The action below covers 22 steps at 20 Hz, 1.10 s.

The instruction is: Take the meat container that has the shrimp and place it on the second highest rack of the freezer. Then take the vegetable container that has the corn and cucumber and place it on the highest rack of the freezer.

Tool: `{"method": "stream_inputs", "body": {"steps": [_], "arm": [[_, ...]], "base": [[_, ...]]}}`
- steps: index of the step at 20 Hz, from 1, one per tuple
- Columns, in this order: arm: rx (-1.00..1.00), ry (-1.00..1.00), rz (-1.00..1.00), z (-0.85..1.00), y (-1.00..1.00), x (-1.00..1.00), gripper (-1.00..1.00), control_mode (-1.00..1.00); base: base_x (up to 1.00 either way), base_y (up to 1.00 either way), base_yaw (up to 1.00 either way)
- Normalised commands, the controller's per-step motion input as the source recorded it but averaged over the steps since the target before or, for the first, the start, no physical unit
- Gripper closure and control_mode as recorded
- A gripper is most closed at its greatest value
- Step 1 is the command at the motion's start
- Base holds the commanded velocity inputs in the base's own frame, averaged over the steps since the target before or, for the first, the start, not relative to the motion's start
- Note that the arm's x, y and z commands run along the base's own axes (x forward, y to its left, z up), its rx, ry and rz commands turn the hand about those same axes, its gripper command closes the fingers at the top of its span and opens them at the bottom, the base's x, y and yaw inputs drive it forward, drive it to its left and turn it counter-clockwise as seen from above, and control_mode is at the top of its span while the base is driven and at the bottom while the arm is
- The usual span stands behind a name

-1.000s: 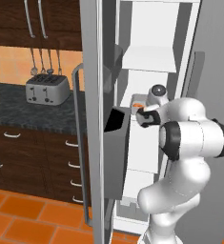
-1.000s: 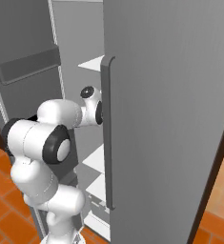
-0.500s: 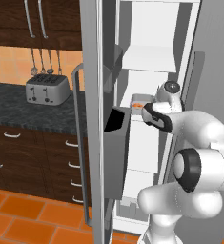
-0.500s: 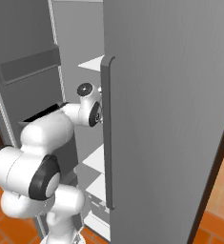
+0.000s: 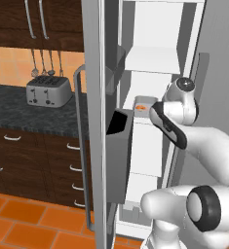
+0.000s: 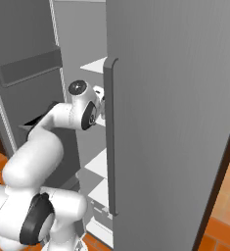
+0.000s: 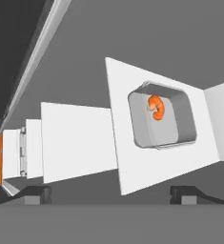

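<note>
The freezer (image 5: 99,58) stands open, white inside. The meat container (image 7: 163,121), a shallow grey tray, lies flat on the second highest rack (image 7: 132,157) with the small orange shrimp (image 7: 156,108) curled inside it. From the left base view the same tray (image 5: 142,107) sits at the front of that shelf, under the highest rack (image 5: 152,61). My gripper (image 7: 111,193) is open and drawn back from the tray, with nothing between its fingertips (image 7: 37,193). The hand view is rolled, so the shelves look like upright panels. The vegetable container with corn and cucumber is likely what just shows at the far left edge of the left base view, on the counter.
The freezer's open left door (image 5: 94,146) carries a long handle (image 5: 79,146) and a black dispenser recess (image 5: 117,121) close to my forearm. The tall grey right door (image 6: 175,122) hems the arm in. A toaster (image 5: 48,91) stands on the dark counter (image 5: 18,114). Lower shelves (image 5: 145,160) sit below.
My hand has pulled back a little from the shelf while the elbow swung down and right. The tray with the shrimp stays where it lay.
</note>
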Motion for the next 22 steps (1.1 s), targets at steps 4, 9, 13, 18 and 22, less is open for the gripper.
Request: {"method": "stream_inputs", "body": {"steps": [4,9,13,18,22], "arm": [[0.0,0.01,-0.13,0.5,0.29,-0.6,-1.0,-1.0],[0.11,0.02,-0.2,0.56,0.05,-0.89,-1.0,-1.0],[0.27,0.03,-0.34,0.2,0.0,-1.0,-1.0,-1.0],[0.31,0.06,-0.42,0.05,0.06,-1.0,-1.0,-1.0],[0.33,0.05,-0.4,0.21,0.0,-0.88,-1.0,-1.0]], "base": [[0.0,0.0,0.0],[0.0,0.0,0.0],[0.0,0.0,0.0],[0.0,0.0,0.0],[0.0,0.0,0.0]]}}
